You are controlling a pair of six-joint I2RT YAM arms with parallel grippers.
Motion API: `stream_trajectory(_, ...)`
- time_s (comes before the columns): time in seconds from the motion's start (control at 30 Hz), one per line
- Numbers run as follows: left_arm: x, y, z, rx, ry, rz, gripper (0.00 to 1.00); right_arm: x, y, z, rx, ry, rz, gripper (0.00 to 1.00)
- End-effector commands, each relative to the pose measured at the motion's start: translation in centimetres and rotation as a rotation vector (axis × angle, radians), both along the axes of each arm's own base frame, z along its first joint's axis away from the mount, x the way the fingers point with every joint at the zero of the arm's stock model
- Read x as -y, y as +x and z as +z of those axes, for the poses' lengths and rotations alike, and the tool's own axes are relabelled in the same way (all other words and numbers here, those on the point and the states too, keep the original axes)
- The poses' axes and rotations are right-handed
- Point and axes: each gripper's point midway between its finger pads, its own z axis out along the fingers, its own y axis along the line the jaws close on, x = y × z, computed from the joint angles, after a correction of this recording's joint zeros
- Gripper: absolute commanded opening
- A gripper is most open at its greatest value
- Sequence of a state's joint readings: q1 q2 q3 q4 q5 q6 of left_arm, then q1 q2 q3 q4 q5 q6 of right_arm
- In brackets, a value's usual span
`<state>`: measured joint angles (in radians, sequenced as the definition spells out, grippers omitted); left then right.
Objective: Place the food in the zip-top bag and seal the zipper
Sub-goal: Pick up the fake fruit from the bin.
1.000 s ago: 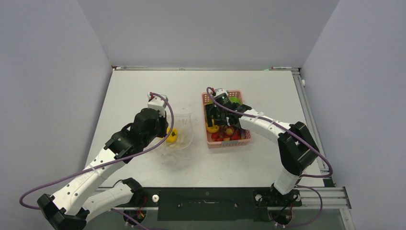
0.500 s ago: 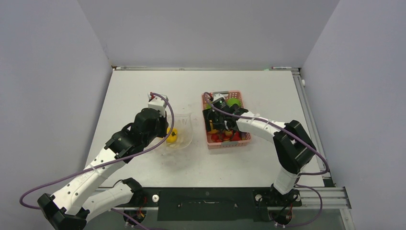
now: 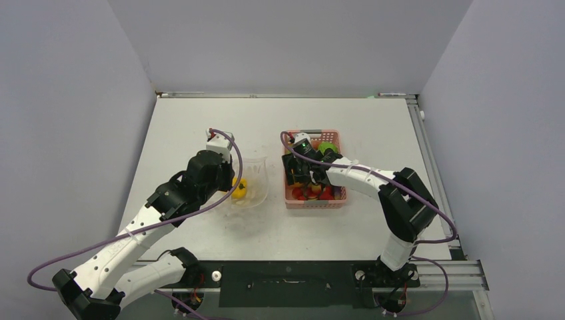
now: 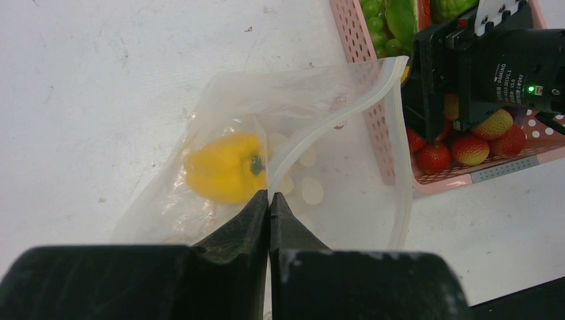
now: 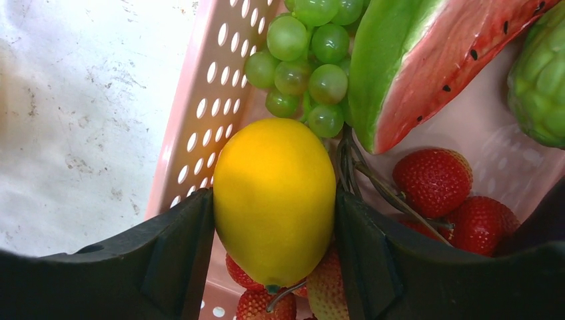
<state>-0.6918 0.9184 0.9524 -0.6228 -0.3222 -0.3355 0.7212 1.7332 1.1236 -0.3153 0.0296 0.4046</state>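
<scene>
The clear zip-top bag [image 3: 253,179] lies open left of the pink basket, with a yellow bell pepper [image 4: 225,167] inside it. My left gripper [image 4: 268,197] is shut on the bag's whitish zipper [image 4: 333,123] at the near mouth edge, and also shows in the top view [image 3: 232,185]. My right gripper [image 5: 274,200] is down in the basket's near-left part, shut on the orange-yellow round fruit [image 5: 273,180], with a finger pressed on each side; it also shows in the top view [image 3: 300,175]. Green grapes [image 5: 306,60], a watermelon slice [image 5: 426,67] and red strawberries [image 5: 433,177] lie around it.
The pink lattice basket [image 3: 331,203] stands right of the bag, its left wall [image 5: 200,127] close beside my right fingers. A green bumpy piece [image 5: 541,87] lies at the basket's far right. Grey walls enclose the white table [image 3: 200,120].
My right gripper has moved a little nearer inside the basket and come down round the yellow fruit. The left arm and the bag have not moved.
</scene>
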Motion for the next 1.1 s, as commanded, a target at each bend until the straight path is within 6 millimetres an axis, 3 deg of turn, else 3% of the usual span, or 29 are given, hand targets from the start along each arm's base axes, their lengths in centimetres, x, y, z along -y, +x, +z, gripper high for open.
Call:
stream_trajectory(0.0, 0.6, 0.7, 1.9, 0.054, -0.044, -0.008, 0.0, 0.7, 0.7, 2.6, 0.076, -0.008, -0.044, 0.47)
stream_trajectory(0.3, 0.6, 0.7, 1.9, 0.054, -0.043, -0.009, 0.0, 2.0, 1.1, 6.0, 0.166, -0.015, -0.092, 0.41)
stream_trajectory(0.57, 0.7, 0.8, 1.8, 0.051, -0.043, -0.009, 0.0, 1.3, 0.3, 9.5, 0.233, 0.045, -0.075, 0.4)
stream_trajectory(1.07, 0.7, 0.8, 1.8, 0.05, -0.042, -0.008, 0.0, -3.2, -5.7, 19.7, 0.386, 0.321, 0.17, 0.4)
